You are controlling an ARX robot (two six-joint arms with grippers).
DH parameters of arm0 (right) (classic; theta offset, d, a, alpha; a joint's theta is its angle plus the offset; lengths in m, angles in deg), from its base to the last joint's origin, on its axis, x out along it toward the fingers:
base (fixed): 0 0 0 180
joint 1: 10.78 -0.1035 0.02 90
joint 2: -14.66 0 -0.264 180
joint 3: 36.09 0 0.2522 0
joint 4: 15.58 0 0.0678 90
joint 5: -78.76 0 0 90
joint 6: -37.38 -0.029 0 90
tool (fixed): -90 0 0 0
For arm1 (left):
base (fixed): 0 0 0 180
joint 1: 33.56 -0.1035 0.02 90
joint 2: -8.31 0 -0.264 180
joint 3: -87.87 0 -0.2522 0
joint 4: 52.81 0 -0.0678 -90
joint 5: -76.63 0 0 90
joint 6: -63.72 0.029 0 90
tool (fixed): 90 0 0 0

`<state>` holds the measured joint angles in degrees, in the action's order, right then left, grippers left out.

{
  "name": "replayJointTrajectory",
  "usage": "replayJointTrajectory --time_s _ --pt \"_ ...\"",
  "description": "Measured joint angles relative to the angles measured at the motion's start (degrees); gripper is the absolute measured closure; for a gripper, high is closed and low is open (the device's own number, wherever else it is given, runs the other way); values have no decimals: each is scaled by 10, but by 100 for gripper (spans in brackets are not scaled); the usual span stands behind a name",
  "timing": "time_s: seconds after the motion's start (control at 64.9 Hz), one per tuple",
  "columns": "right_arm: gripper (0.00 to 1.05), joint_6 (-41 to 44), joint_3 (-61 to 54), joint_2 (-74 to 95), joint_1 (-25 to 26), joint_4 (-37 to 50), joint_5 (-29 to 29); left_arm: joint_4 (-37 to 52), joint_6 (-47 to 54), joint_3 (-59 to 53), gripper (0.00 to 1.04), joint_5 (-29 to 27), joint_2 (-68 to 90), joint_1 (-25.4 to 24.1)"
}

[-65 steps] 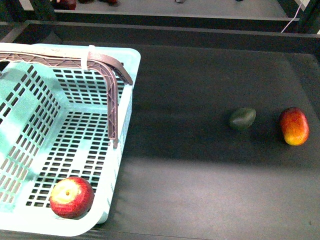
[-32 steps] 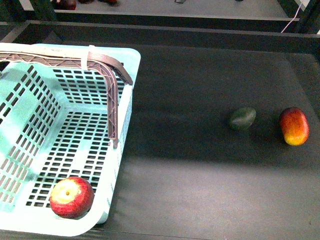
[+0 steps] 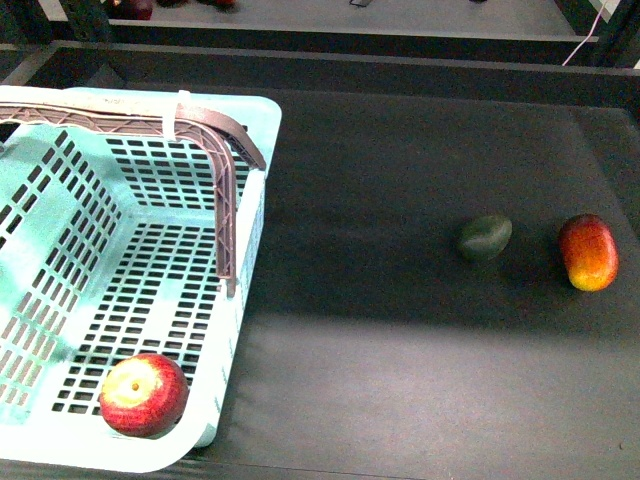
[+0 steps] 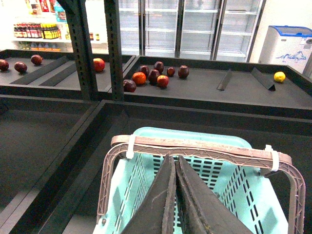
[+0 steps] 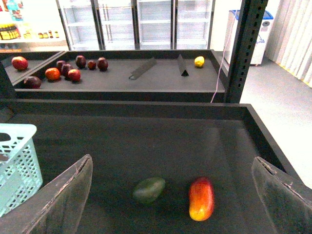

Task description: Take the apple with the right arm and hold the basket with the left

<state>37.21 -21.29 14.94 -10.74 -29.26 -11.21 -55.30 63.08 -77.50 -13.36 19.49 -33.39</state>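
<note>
Apple [image 3: 143, 394] sat inside the basket [image 3: 60, 230], in its near corner against the slotted wall, stem hollow up. Basket handle [image 3: 215, 135] stood raised, white band [image 3: 181, 118] wrapped on it. Left gripper [image 4: 174, 204] was pressed closed, hanging above the basket, gripping nothing. Right gripper [image 5: 170, 195] was spread wide, empty, over the dark table [image 3: 400, 340]. Green fruit [image 5: 149, 189] and red-orange fruit [image 5: 201, 198] lay near each other, well apart from the basket.

L end effector [image 4: 174, 195] fingers dark, tapered, scuffed; R end effector [image 5: 173, 195] fingers same, pale-edged.
</note>
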Motion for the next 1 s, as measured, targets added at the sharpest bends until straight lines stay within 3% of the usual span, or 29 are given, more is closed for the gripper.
replayJointTrajectory --time_s 0.077,0.185,0.693,1.002 --pt "9 0 0 0 0 0 0 -14 0 0 102 0 -14 0" --pt "9 0 0 0 0 0 0 -107 0 0 102 0 -96 0" --pt "9 0 0 0 0 0 0 -111 0 0 101 0 -108 0" --pt "9 0 0 0 0 0 0 -112 0 0 36 0 -108 0"
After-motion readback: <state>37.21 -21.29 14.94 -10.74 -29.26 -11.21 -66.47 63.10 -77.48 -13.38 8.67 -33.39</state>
